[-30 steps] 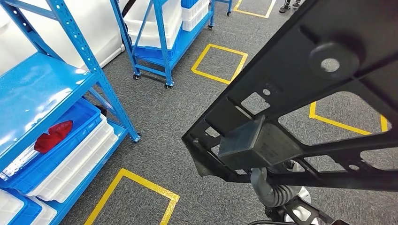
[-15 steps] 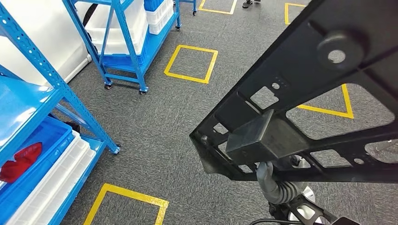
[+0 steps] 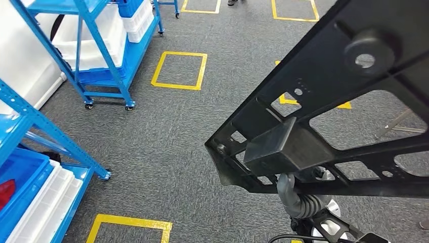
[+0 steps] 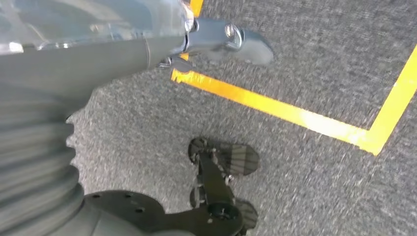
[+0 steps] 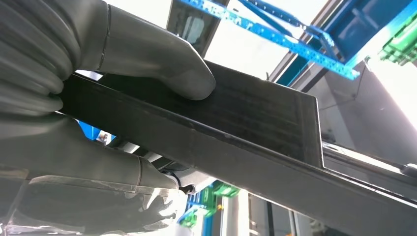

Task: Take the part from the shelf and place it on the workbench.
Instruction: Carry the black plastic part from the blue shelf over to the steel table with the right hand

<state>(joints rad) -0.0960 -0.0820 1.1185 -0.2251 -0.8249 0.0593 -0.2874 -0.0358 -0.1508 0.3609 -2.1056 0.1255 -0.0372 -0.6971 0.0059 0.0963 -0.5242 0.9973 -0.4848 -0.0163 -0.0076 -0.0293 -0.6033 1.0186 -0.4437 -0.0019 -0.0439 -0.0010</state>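
A grey carpeted floor [image 3: 167, 136] marked with yellow tape squares [image 3: 178, 70] stretches below, with blue metal shelving racks [image 3: 96, 55] holding white plastic bins [image 3: 93, 38] along its left side. Above the floor, on the right of the head view, hangs the large black openwork plastic frame part [image 3: 329, 91], clear of any shelf or bench. The right hand [image 5: 93, 123] grips it by a flat edge bar, thumb [image 5: 162, 64] pressed on one face and fingers on the other. The left hand [image 4: 74, 44] hangs over the carpet; it is open.
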